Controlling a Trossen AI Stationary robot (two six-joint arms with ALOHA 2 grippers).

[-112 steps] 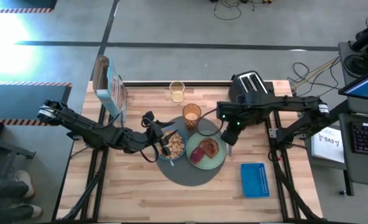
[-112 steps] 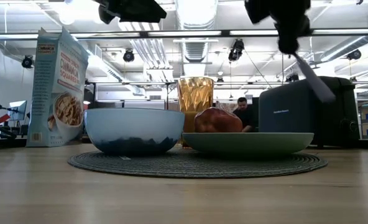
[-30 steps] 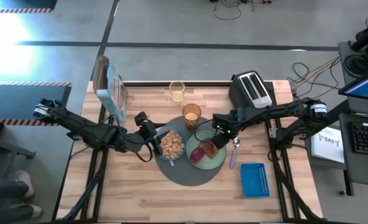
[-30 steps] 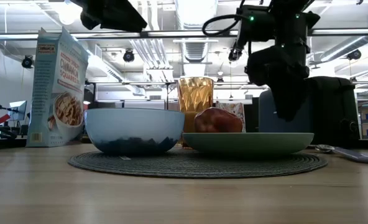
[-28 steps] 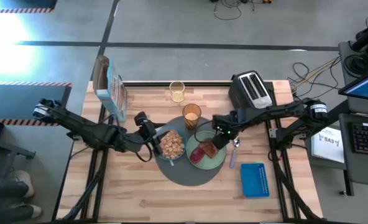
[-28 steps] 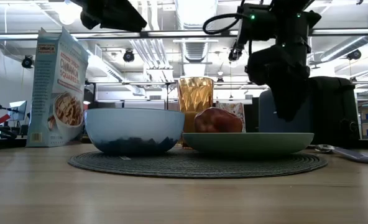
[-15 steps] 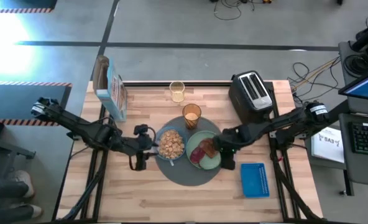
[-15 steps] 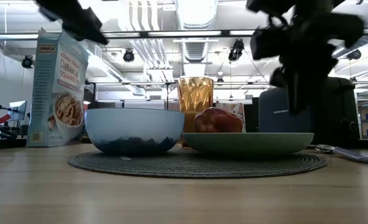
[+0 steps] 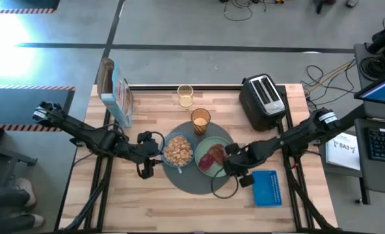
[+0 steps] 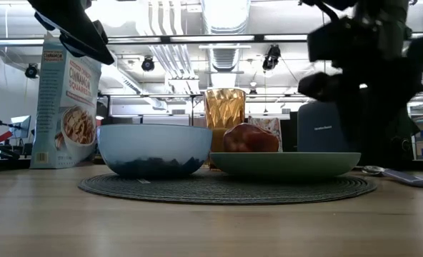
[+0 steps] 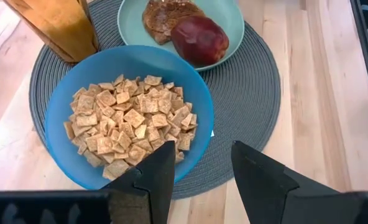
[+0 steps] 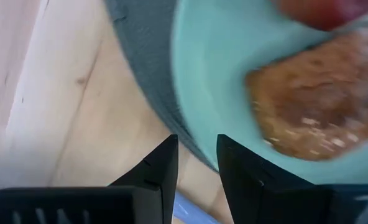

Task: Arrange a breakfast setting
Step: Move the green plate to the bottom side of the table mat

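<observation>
I am judging the setting nearly done. My left pincer (image 9: 145,170) is hanging part-open and empty beside the blue bowl (image 9: 178,151) of cereal (image 11: 131,124) on the grey mat (image 9: 194,184). The amber tumbler (image 9: 200,120) is standing behind it; the green plate (image 9: 204,169) is carrying toast (image 12: 314,112) and red fruit (image 11: 199,39). My right pincer (image 9: 243,174) is hovering narrow and empty at the plate's edge. The low view is showing the spoon (image 10: 397,174), lying on the table (image 9: 147,208) right of the mat.

Bright overhead ceiling lights (strong glare), motion-blurred right wrist view.
</observation>
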